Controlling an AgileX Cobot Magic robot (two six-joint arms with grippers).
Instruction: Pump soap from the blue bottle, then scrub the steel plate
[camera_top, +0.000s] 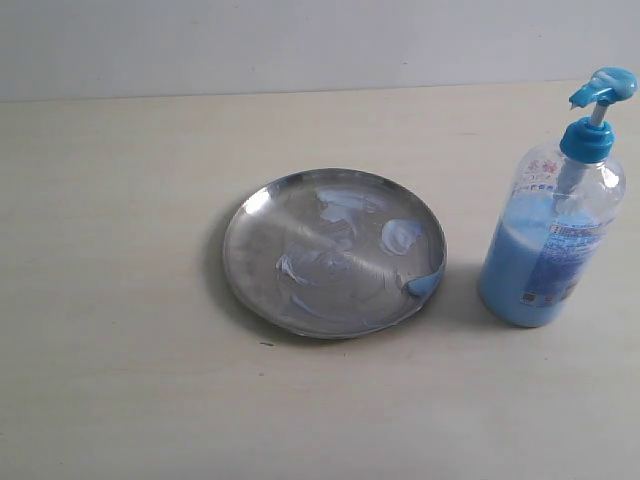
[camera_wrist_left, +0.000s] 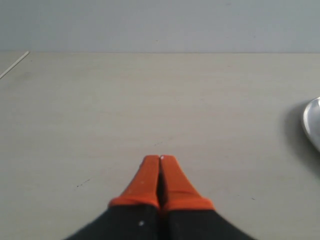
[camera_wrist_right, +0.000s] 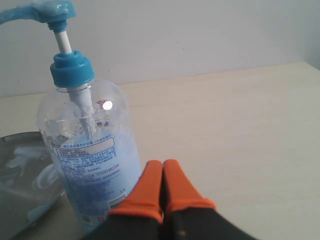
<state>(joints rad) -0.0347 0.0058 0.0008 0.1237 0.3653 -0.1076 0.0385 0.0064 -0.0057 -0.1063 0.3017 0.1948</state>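
**A robot lab's test bench**

This looks like a robotics workstation rather than a kitchen. A pale wood-grain tabletop (camera_top: 120, 400) runs back to a plain grey-white wall (camera_top: 300, 40). Two props sit on it like a staged washing-up trial: a steel plate (camera_top: 268, 212) and a blue bottle (camera_top: 548, 250) with a pump head. The wrist views show the orange-tipped left gripper (camera_wrist_left: 160, 161) and right gripper (camera_wrist_right: 162, 165) over that same surface.

The steel plate (camera_top: 300, 290) is glossy metal, the blue bottle (camera_top: 552, 250) clear shiny plastic, the table (camera_top: 120, 380) matt.
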